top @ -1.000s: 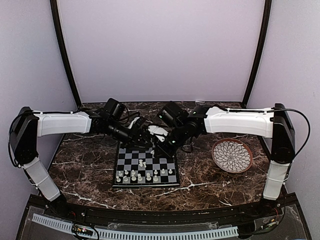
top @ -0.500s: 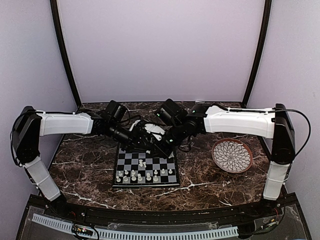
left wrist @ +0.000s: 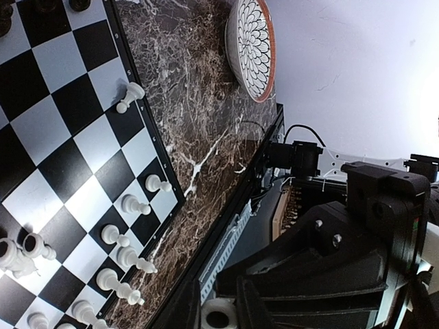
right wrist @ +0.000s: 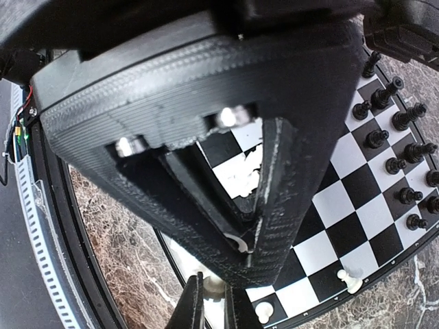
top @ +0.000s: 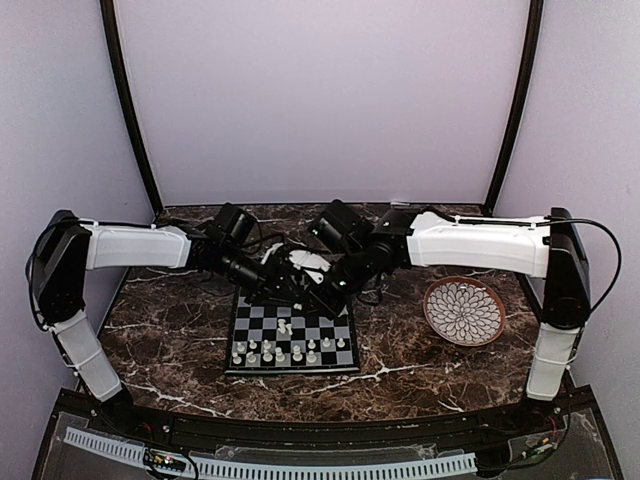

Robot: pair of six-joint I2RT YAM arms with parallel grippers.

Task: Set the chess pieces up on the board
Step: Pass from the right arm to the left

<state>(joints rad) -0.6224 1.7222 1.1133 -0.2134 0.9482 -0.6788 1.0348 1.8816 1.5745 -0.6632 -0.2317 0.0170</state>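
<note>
Your left gripper [top: 284,292] has moved closer to your right gripper [top: 324,295], with the board [top: 320,327] just under both. The right one is pressed together. The left one is mostly closed.

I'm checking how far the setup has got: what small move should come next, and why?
Probably open the left gripper and leave the white piece between both grippers to the right one. Most white pieces already sit in the two near rows and the black pieces along the far side, so this one still needs its place.
</note>
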